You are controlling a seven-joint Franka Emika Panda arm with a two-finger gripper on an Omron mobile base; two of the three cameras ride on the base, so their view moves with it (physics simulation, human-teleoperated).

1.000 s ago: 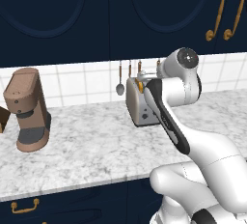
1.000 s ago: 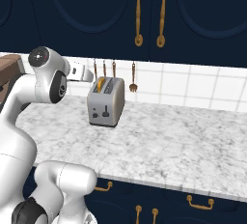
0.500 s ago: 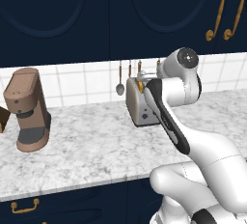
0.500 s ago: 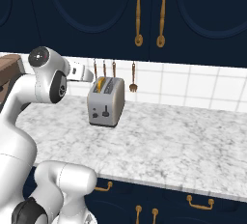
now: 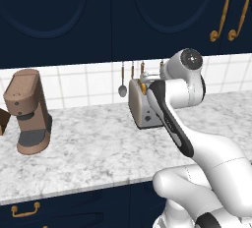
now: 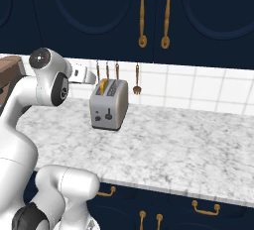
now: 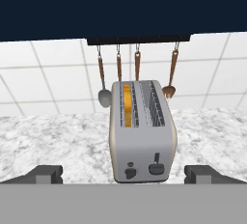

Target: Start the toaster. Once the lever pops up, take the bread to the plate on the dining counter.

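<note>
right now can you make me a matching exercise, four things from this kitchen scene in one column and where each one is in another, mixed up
Things:
1. bread
2. lever
3. coffee machine
4. gripper

Places or states:
A. at the left end of the worktop
B. open, in front of the toaster's narrow face
C. in one toaster slot
D. on the narrow face, beside a dark control

Pairs: 1-C, 2-D, 3-A, 4-B

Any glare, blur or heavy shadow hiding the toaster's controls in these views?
Hand view: toaster sharp and evenly lit, lever plainly readable. Right base view: front face crisp, no glare. Left base view: no blur, but the arm covers part of the toaster's body.
</note>
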